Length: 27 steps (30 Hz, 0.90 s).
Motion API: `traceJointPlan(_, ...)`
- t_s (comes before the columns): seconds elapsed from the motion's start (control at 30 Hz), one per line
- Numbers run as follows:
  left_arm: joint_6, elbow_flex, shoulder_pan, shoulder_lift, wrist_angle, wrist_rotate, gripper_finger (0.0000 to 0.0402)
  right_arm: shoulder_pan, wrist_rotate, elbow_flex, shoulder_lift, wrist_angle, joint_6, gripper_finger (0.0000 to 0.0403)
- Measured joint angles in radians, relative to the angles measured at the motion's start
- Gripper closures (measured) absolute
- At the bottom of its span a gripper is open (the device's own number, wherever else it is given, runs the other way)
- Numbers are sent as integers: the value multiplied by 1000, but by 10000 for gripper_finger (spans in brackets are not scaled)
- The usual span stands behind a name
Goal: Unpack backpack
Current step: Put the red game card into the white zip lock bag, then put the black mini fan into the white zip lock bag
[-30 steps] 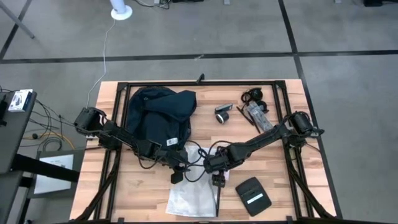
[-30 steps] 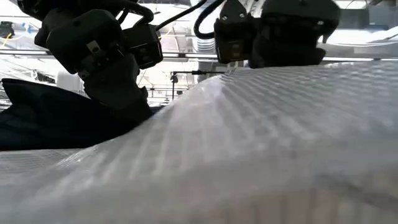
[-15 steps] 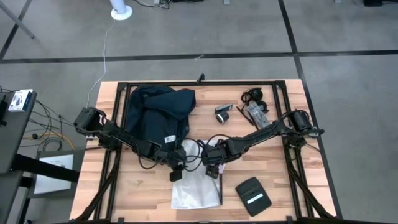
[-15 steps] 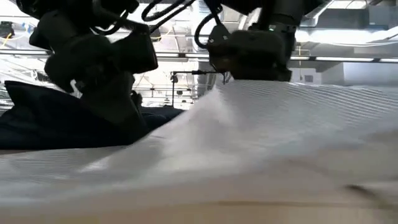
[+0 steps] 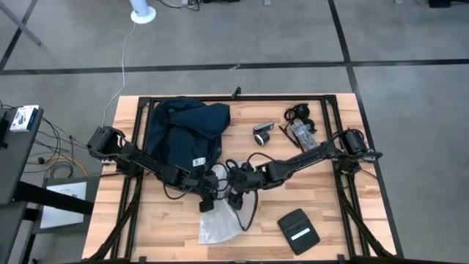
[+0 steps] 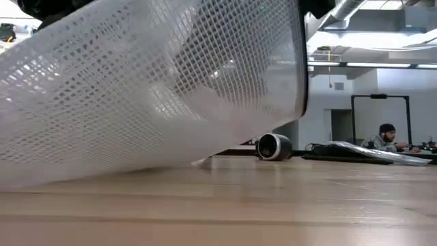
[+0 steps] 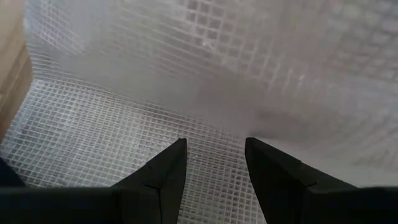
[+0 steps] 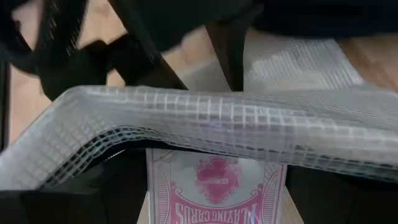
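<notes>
The dark navy backpack (image 5: pixel 183 132) lies flat at the far left of the table. A white mesh pouch (image 5: pixel 218 226) lies near the front edge, with its far end raised (image 6: pixel 150 89). My left gripper (image 5: pixel 208 199) is open at the pouch's far left corner, its fingers over the mesh (image 7: pixel 217 74). My right gripper (image 5: pixel 236 194) is right beside it, at the pouch's far end. It is shut on a pink playing-card box (image 8: pixel 216 183). My left gripper's open fingers (image 7: pixel 174 162) point at the mesh; I cannot tell whether they touch it. My right gripper holds the playing-card box between its two fingers (image 8: pixel 317 193), one on each long side. A folded edge of the mesh pouch (image 8: pixel 205 118) lies across the box's far end. I cannot tell whether the fingers also catch the mesh.
A small black flat pouch (image 5: pixel 298 229) lies at the front right. A small round camera (image 5: pixel 264 133), a clear plastic bag (image 5: pixel 302 132) and dark cables (image 5: pixel 297 112) lie at the far right. A black frame (image 5: pixel 234 97) runs round the table. A person (image 6: pixel 389 137) sits beyond.
My right gripper has gone toward the table's left and far edges, close to my left gripper. The mesh pouch has been drawn along with it. Its far end has lifted and bunched up, while its near end stays on the table.
</notes>
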Motion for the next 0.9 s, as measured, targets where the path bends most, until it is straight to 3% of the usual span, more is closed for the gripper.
traceJointPlan(0.2, 0, 0, -1, 0, -2, 0, 250, -19, -102, 0, 0, -39, 39, 12)
traceJointPlan(0.4, 0, 0, -1, 0, -4, 1, 250, -40, -241, 0, -67, -247, 76, 38)
traceJointPlan(0.67, -3, 0, -1, 0, -8, 1, 250, 91, -243, 1, -262, -668, 269, 48)
traceJointPlan(0.9, -12, 0, -1, 0, -11, 1, 250, 294, -167, 0, -298, -917, 513, 48)
